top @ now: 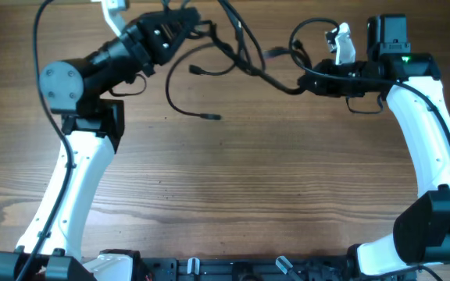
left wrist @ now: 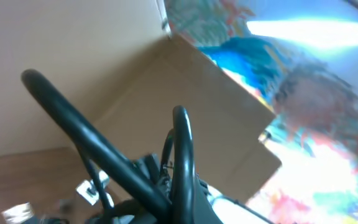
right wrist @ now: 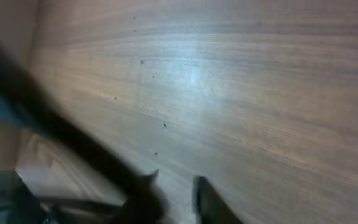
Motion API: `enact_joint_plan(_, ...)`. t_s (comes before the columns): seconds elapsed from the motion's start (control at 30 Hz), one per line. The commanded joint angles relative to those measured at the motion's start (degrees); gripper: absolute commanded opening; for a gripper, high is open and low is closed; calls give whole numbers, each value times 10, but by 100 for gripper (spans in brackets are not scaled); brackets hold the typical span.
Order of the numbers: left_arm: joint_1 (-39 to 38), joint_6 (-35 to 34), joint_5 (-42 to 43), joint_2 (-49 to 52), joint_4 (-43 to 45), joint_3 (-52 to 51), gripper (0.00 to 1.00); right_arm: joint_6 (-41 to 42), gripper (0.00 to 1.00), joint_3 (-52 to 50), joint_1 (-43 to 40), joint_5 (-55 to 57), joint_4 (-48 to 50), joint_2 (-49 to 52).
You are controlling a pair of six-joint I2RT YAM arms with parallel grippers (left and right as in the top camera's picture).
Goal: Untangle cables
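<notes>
The cables (top: 237, 55) are thin black cords strung above the far middle of the table between my two grippers. Loose plug ends hang at the left (top: 196, 70), lower down (top: 212, 117) and near the right (top: 275, 53). My left gripper (top: 184, 27) is at the far edge and shut on a bunch of cords. In the left wrist view the cords (left wrist: 104, 155) cross right over the jaws (left wrist: 176, 199). My right gripper (top: 306, 80) is opening next to one cord. In the blurred right wrist view that cord (right wrist: 61, 134) runs to the fingers (right wrist: 176, 202).
The wooden table (top: 233, 179) spreads out below the cords. A cardboard box (left wrist: 185, 93) and colourful material (left wrist: 316, 93) lie beyond the table's far edge. A white part (top: 341, 40) sits on the right arm. The thick arm wires run along both arms.
</notes>
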Motion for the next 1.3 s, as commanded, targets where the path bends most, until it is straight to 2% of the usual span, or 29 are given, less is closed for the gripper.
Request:
enact_joint_plan(0.0, 16, 0, -53, -23, -101, 20, 4, -38, 45, 14, -9, -8, 10, 11)
enact_joint_plan(0.07, 15, 37, -43, -23, -206, 20, 4, -37, 53, 36, -8, -22, 10, 8)
enact_joint_plan(0.13, 7, 76, -9, -23, -271, 20, 4, -39, 59, 49, -5, -75, 24, -4)
enact_joint_plan(0.33, 0, 82, -5, -23, -387, 20, 4, -38, 68, 49, 35, -122, 79, -32)
enact_joint_plan(0.4, 0, 81, -8, -23, -427, 20, 4, -37, 70, 49, 74, -123, 96, -33)
enact_joint_plan(0.57, 0, 82, -8, -23, -447, 20, 4, -18, 75, 49, 135, -117, 137, -33)
enact_joint_plan(0.8, 0, 96, -10, -23, -506, 20, 4, 22, 91, 48, 149, -128, 179, -33)
enact_joint_plan(1.1, 0, 92, 55, -23, -506, 20, 4, 9, 80, 39, 205, 1, 198, -15)
enact_joint_plan(1.2, 0, 92, 77, -23, -506, 20, 4, 27, 62, 39, 219, 108, 205, -1)
enact_joint_plan(1.27, 0, 92, 96, -23, -506, 20, 4, 57, 57, 39, 220, 173, 218, 13)
